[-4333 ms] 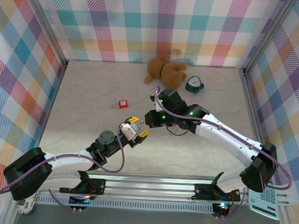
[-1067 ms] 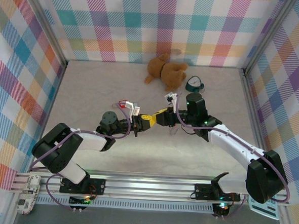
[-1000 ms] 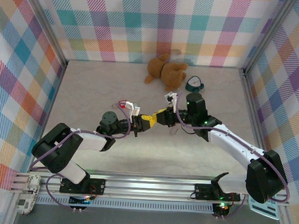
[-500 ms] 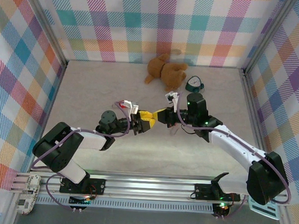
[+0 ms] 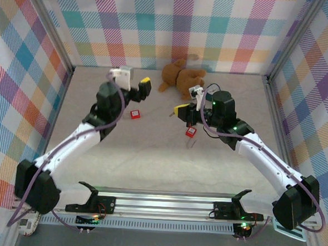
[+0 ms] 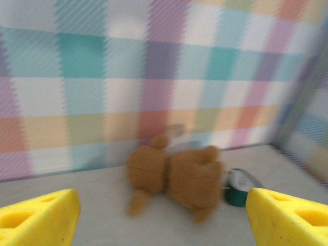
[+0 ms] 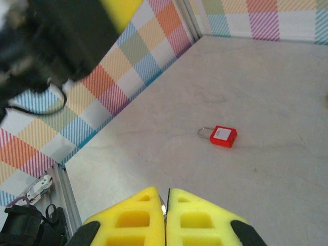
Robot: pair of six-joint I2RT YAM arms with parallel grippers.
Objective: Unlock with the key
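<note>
Brown plush bear (image 6: 177, 177) lying by plaid wall (image 6: 154, 77), green object (image 6: 238, 185) just beside, yellow fingers (image 6: 38, 215) wide apart

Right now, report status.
Left gripper open, raised. Right gripper shut on the key. Red padlock on the table ahead, nothing between; second padlock beneath the right arm.

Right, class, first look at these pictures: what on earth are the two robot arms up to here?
The right claw is shut on what looks like a thin silvery key, held above the table. The left claw is raised and open, holding nothing, facing a teddy bear. One red padlock lies near the left arm, a second red padlock beneath the right arm; neither is being touched.
</note>
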